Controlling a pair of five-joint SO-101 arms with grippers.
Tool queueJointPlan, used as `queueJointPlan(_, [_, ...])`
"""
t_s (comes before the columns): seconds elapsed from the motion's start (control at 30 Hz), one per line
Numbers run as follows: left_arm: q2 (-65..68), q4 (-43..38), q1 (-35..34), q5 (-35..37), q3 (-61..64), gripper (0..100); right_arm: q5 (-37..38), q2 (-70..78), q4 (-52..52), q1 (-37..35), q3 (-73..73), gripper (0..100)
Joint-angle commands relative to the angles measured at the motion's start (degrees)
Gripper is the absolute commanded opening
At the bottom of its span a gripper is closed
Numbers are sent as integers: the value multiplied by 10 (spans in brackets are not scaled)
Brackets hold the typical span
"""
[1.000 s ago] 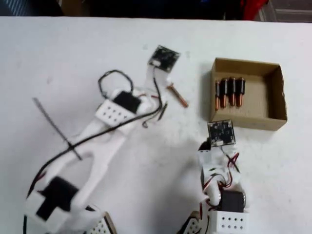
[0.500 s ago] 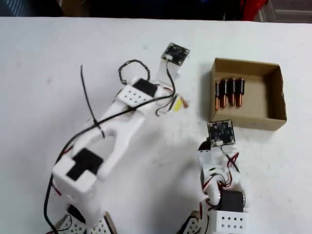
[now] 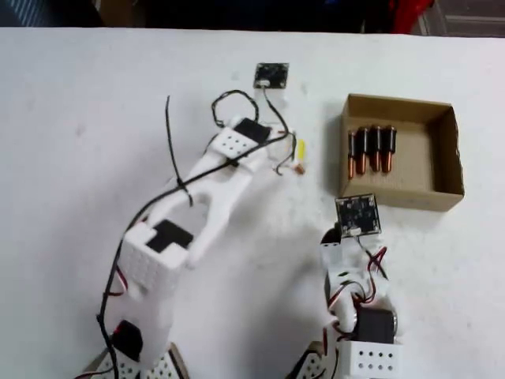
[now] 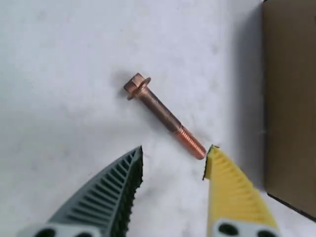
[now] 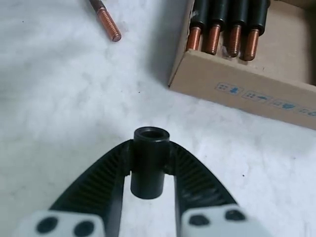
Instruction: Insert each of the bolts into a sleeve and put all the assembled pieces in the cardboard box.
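No writing is legible: the cardboard box (image 5: 207,81) bears a row of small blue printed marks (image 5: 259,97) on its outer wall, too small to read.

A red object (image 3: 412,14) sits beyond the white table (image 3: 79,79).

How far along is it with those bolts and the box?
Done: four assembled pieces lie side by side in the cardboard box. In hand: the right pincer grips a black sleeve, and the left pincer hangs open over one loose bolt on the table. Left: pick up that bolt, push it into the sleeve and box the piece.
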Motion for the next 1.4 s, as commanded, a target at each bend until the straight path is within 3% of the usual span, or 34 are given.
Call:
queueJointPlan(0.0, [4, 2, -15, 22, -46, 229, 4, -6, -15, 4, -3, 16])
queueJointPlan(0.47, [12, -41, -18, 25, -60, 233, 4, -6, -15, 1, 4, 16])
queueJointPlan(0.7, [51, -59, -20, 83, -66, 232, 4, -6, -15, 1, 5, 16])
queueJointPlan(1.2, [88, -94, -16, 84, -66, 229, 4, -6, -15, 1, 6, 16])
queueJointPlan(1.37, [119, -142, -29, 84, -65, 229, 4, -6, -15, 1, 6, 16])
